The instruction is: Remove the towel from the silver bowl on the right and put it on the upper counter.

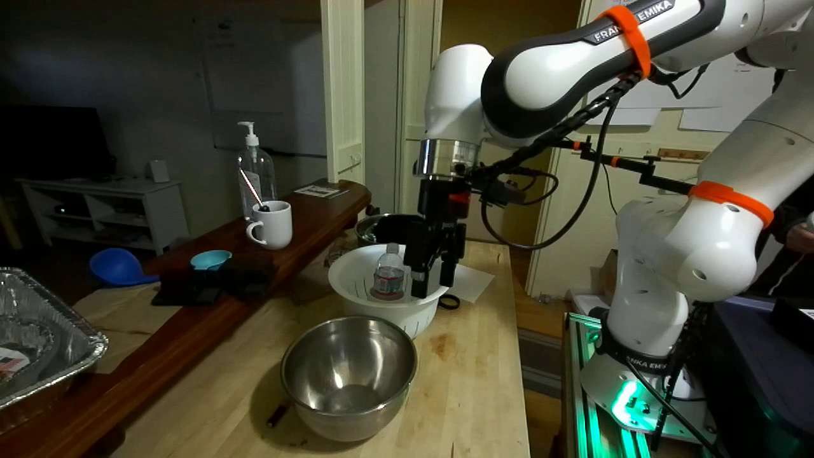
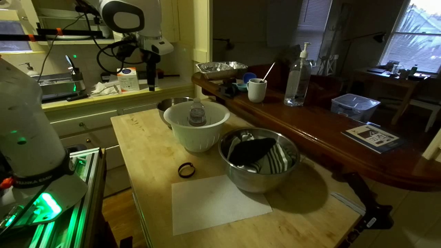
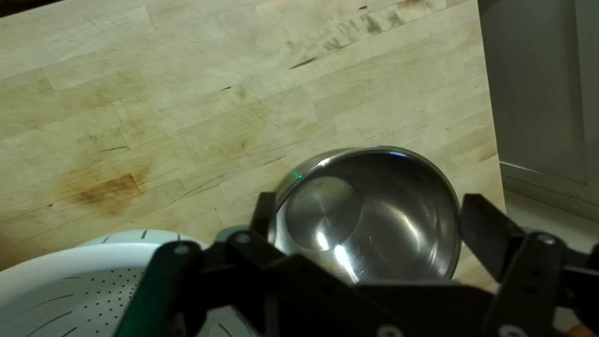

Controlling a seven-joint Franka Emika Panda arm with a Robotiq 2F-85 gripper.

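I judge this the approach — nothing grasped. The towel (image 2: 268,160) lies in the silver bowl (image 2: 258,181), near the edge of the worktop (image 2: 155,144) along the upper counter (image 2: 324,137). My gripper (image 3: 367,217) hangs well away, toward the opposite end — jaws wide apart. Next I need to cross past the colander (image 2: 200,139), lower, and pinch a fold.

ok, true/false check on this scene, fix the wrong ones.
1. Striped cloth towel lies in a silver metal bowl. True.
2. Clear plastic bottle stands in that bowl. False: the bottle stands in the white plastic colander.
3. Black fingers are shut on the towel. False: the fingers stand apart.
4. White handled mug stands on the dark-brown wooden ledge. True.
5. White paper sheet lies on the ledge. False: the sheet lies on the pale wooden worktop.
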